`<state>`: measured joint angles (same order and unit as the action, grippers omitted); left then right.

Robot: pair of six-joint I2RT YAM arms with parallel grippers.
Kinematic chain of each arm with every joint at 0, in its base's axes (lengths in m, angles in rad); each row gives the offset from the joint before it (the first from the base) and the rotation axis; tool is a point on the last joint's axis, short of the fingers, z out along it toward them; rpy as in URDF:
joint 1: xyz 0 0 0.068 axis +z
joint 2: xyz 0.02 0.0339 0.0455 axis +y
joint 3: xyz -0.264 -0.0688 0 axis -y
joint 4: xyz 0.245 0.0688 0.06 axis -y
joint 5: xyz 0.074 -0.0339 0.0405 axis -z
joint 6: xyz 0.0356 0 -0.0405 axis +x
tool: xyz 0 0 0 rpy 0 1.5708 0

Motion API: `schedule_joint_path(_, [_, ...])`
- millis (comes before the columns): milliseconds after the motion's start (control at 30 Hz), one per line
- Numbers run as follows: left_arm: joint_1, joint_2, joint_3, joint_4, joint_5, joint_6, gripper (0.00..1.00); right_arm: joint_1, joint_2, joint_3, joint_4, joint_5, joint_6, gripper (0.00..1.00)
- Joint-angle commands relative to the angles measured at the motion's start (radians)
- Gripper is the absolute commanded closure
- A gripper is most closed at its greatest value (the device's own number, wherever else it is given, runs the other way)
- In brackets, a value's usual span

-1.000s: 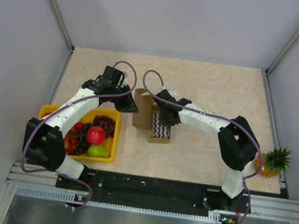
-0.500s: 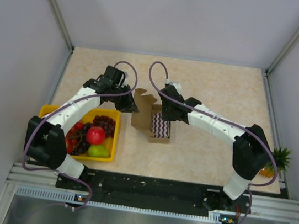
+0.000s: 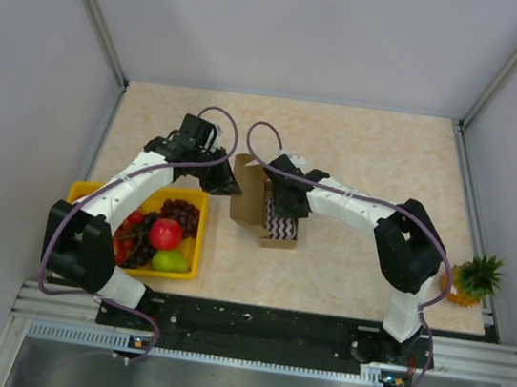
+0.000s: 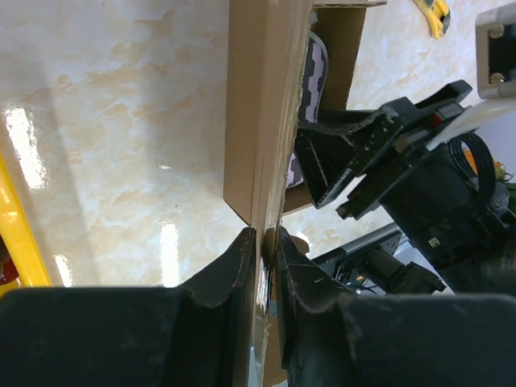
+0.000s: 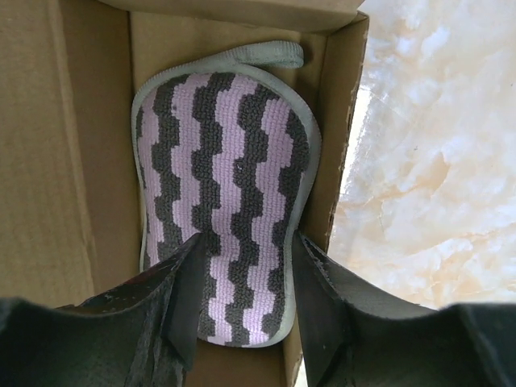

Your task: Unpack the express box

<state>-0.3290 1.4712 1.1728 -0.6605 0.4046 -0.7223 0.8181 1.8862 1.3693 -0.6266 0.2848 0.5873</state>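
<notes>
Now that your right hand (image 5: 247, 251) has spread over the striped pouch (image 5: 226, 161) inside the express box (image 5: 89, 121), left hand (image 4: 266, 242) pinching its flap (image 4: 262, 121), extraction looks next.

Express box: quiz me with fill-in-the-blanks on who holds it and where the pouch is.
The left end effector pinches a cardboard edge of the ____. The striped pouch lies ____ the express box. The right end effector hovers over the pouch with its jaws ____.
Missing words: express box; inside; open.
</notes>
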Motion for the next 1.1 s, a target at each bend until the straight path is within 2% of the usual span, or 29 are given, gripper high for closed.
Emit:
schedule_joint_path(0, [-0.001, -0.023, -0.013, 0.044, 0.036, -0.020, 0.81, 0.016, 0.030, 0.053, -0.024, 0.030, 0.023, 0.54])
schedule_joint_path(67, [-0.001, -0.026, -0.021, 0.044, 0.042, -0.020, 0.81, 0.018, 0.048, 0.057, -0.031, 0.042, 0.028, 0.53])
schedule_joint_path(267, [-0.001, -0.034, -0.032, 0.045, 0.046, -0.016, 0.81, 0.016, 0.089, 0.068, -0.050, 0.059, 0.046, 0.38])
schedule_joint_path(433, [-0.001, -0.034, -0.036, 0.045, 0.048, -0.008, 0.81, 0.013, 0.128, 0.062, -0.045, -0.028, 0.058, 0.39])
schedule_joint_path(567, [-0.001, -0.034, -0.038, 0.047, 0.056, -0.005, 0.81, 0.009, 0.097, 0.025, -0.006, -0.059, 0.066, 0.52])
schedule_joint_path(733, [-0.001, -0.028, -0.033, 0.045, 0.065, 0.001, 0.81, 0.009, 0.056, 0.014, 0.030, -0.082, 0.062, 0.88])
schedule_joint_path(767, [-0.001, -0.026, -0.033, 0.044, 0.065, 0.004, 0.81, 0.009, 0.051, 0.013, 0.037, -0.084, 0.063, 0.99])
schedule_joint_path(1067, [-0.002, -0.009, 0.002, 0.004, -0.001, 0.038, 0.83, 0.010, -0.073, -0.039, 0.083, -0.033, 0.077, 1.00])
